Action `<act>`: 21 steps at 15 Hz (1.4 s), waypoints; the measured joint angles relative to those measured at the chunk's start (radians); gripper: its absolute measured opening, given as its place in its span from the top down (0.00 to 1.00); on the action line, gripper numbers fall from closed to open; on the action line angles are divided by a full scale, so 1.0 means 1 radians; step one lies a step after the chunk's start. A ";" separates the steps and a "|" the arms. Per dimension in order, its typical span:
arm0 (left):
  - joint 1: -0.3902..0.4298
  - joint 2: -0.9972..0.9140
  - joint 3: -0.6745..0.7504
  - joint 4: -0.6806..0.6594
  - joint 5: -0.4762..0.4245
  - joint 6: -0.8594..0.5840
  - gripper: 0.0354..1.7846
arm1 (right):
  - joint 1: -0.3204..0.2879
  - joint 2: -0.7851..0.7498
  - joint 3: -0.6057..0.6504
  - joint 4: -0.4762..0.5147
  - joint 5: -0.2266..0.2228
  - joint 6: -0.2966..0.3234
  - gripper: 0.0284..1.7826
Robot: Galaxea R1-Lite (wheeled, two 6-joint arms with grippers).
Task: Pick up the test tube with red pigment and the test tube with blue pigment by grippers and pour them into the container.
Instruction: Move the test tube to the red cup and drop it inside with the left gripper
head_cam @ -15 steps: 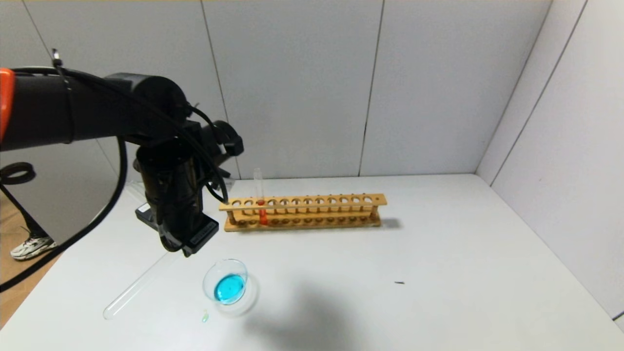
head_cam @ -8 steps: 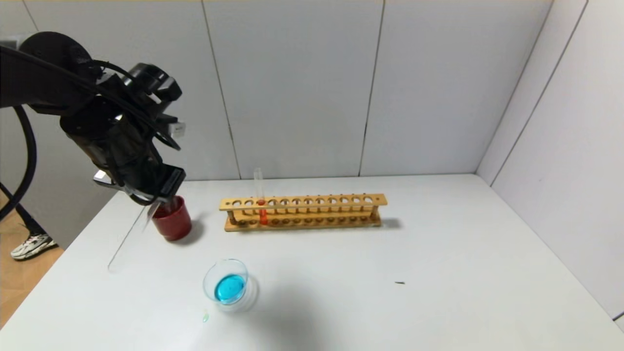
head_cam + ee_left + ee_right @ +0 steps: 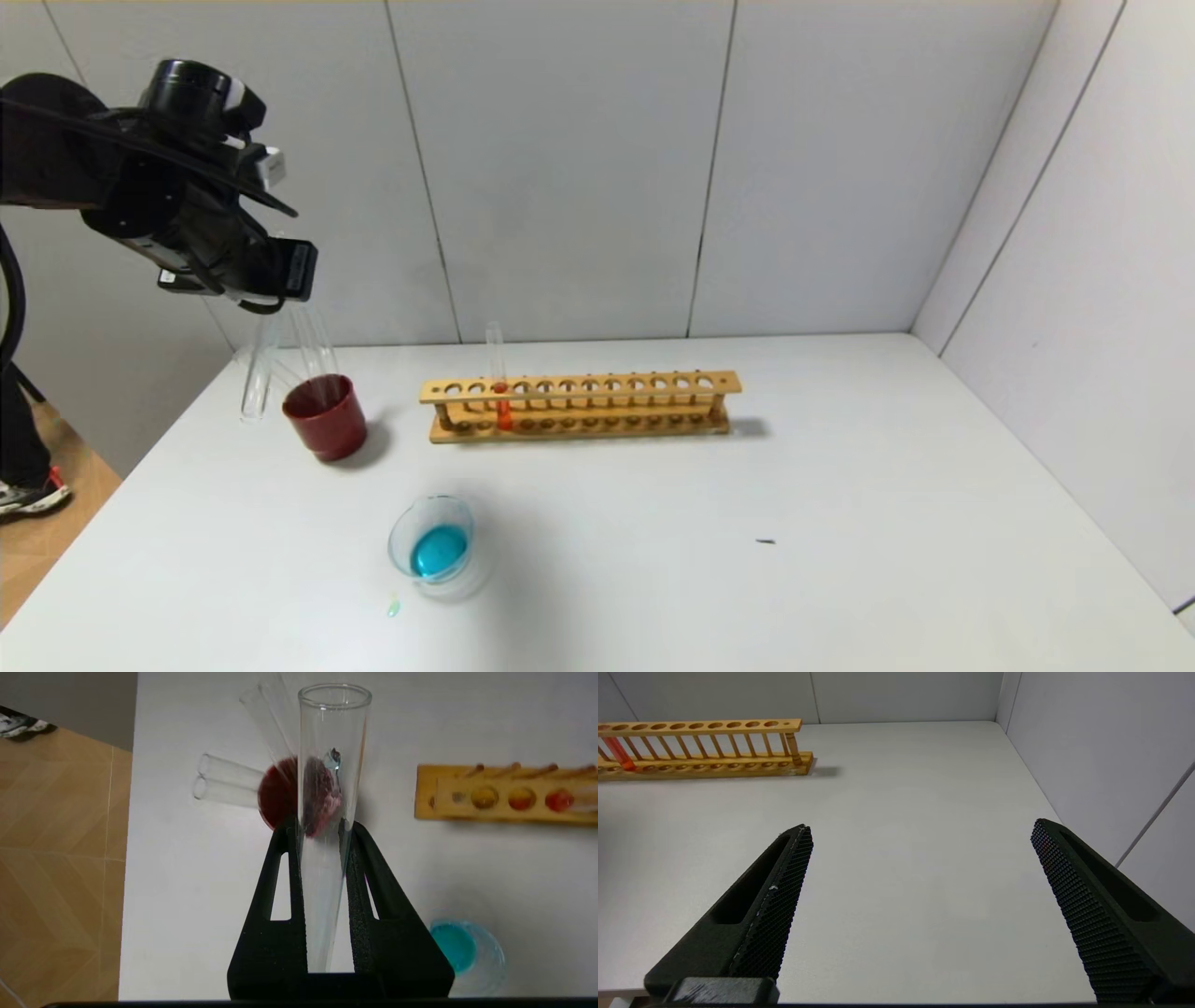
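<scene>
Left wrist view, emptied test tube (image 3: 327,812) clamped in left gripper (image 3: 322,830)

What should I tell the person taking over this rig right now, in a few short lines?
Left tool: shut on the emptied test tube, raised above the dark red cup at the table's far left, where other clear tubes already stand.
Right tool: open, holding nothing, over bare table on the right.
Container: near the front of the table, with blue liquid in it.
Test tube with red pigment: upright in the wooden rack, near its left end.
Done: blue poured.
Left: drop the empty tube in the cup, then pick up the red tube and pour it into the container.
</scene>
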 joint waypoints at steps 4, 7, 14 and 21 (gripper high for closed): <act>0.036 0.008 0.137 -0.284 -0.007 -0.002 0.85 | 0.000 0.000 0.000 0.000 0.000 0.000 0.04; 0.060 0.018 0.258 -0.556 -0.018 0.001 0.85 | 0.000 0.000 0.000 0.000 0.000 0.000 0.04; 0.107 0.098 0.345 -0.856 -0.011 -0.064 0.85 | 0.000 0.000 0.000 0.000 0.000 0.000 0.04; 0.104 0.156 0.406 -0.925 0.034 -0.166 0.85 | 0.000 0.000 0.000 0.000 0.000 0.000 0.04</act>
